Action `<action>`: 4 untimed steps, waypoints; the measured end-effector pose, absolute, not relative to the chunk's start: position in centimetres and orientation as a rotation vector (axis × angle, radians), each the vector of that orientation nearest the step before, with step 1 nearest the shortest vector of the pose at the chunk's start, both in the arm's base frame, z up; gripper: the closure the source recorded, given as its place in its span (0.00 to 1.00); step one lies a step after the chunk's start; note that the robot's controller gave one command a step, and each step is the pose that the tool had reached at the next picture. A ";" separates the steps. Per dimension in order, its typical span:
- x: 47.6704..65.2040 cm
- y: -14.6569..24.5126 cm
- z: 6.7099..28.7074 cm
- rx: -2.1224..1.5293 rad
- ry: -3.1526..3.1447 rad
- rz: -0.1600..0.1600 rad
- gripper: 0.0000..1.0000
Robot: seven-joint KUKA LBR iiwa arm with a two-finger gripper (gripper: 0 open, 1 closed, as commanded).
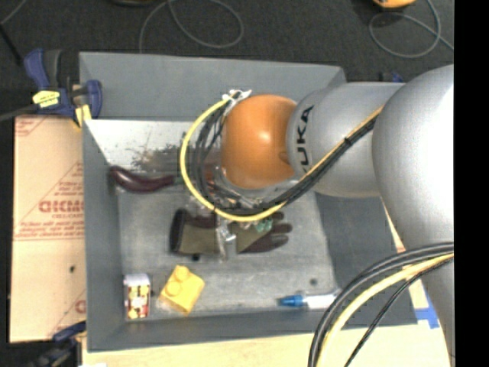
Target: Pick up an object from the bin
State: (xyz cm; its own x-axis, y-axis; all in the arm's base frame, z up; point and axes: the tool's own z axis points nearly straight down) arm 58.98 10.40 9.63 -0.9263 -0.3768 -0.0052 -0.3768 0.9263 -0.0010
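Gripper (225, 243) low over the dark glove (195, 237) in the middle of the bin (102, 235).
Whether it is apart or together cannot be told. Probably best to pinch a raised fold, then lift straight up.

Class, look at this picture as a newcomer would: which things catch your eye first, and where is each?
The silver arm with its orange cover reaches in from the right, and its gripper hangs over a dark cloth-like thing in the middle of the bin. The yellow block stands out at the lower left, beside a small red and white box.
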 end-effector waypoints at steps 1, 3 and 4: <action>59.8 9.7 9.5 -0.417 3.107 0.004 0.00; 59.7 4.6 7.4 -1.037 2.955 0.000 1.00; 59.7 5.4 19.9 -0.935 2.985 -0.001 1.00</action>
State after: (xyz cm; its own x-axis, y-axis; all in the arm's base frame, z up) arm 59.70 5.41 19.90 -0.8213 -0.5704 -0.0127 -0.5704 0.8214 -0.0043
